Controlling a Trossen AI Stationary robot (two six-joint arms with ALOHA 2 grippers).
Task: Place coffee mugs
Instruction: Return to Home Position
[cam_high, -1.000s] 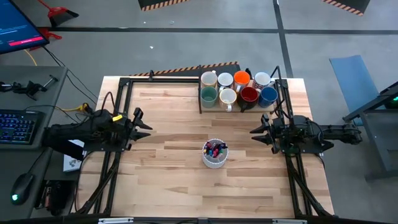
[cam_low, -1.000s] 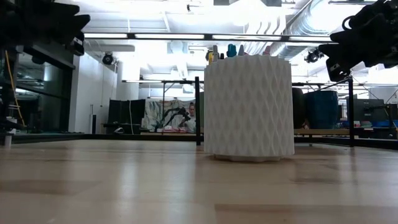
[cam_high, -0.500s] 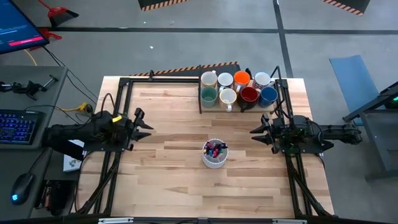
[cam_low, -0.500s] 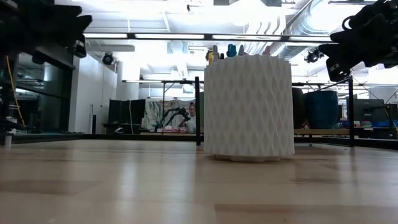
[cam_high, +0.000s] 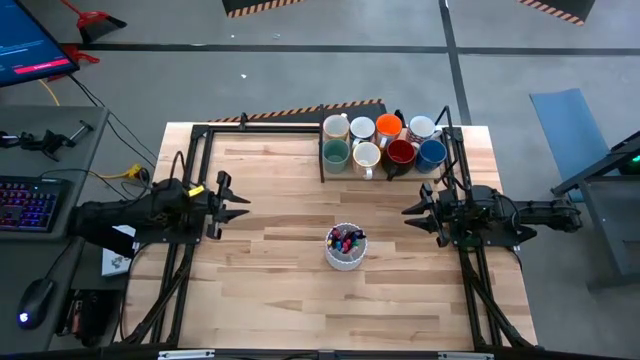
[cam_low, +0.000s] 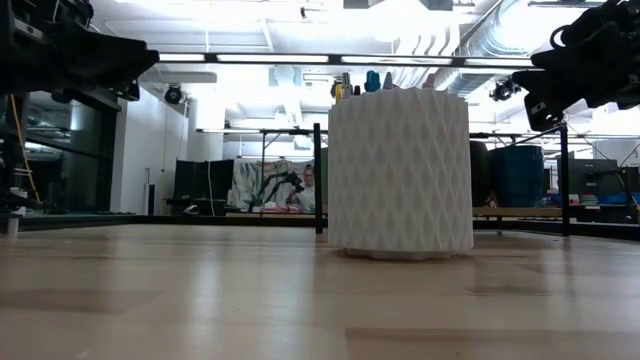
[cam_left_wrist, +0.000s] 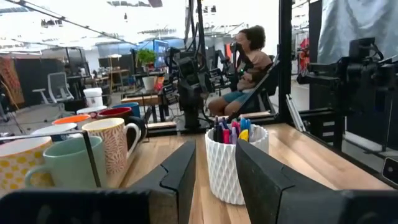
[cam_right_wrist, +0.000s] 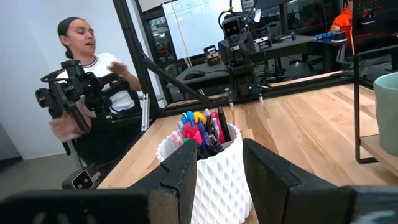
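Several coffee mugs (cam_high: 380, 141) stand upright in two rows inside a dark frame at the table's far edge, right of centre. Among them are a teal one (cam_left_wrist: 68, 167), a cream one (cam_left_wrist: 112, 147), an orange one (cam_high: 389, 127), a dark red one (cam_high: 401, 153) and a blue one (cam_high: 432, 153). My left gripper (cam_high: 236, 201) hovers open over the table's left side, pointing level toward the middle. My right gripper (cam_high: 413, 211) hovers open over the right side, facing it. Neither has anything between its fingers.
A white ribbed cup with coloured pens (cam_high: 346, 246) stands at the table's middle, between the two grippers. Black frame rails (cam_high: 196, 150) run along the table's left, right and far sides. People sit beyond the table's left and right sides, one past each.
My left gripper has rolled a little about its own pointing line and stays open over the same spot. The right arm, the mugs and the pen cup have kept still.
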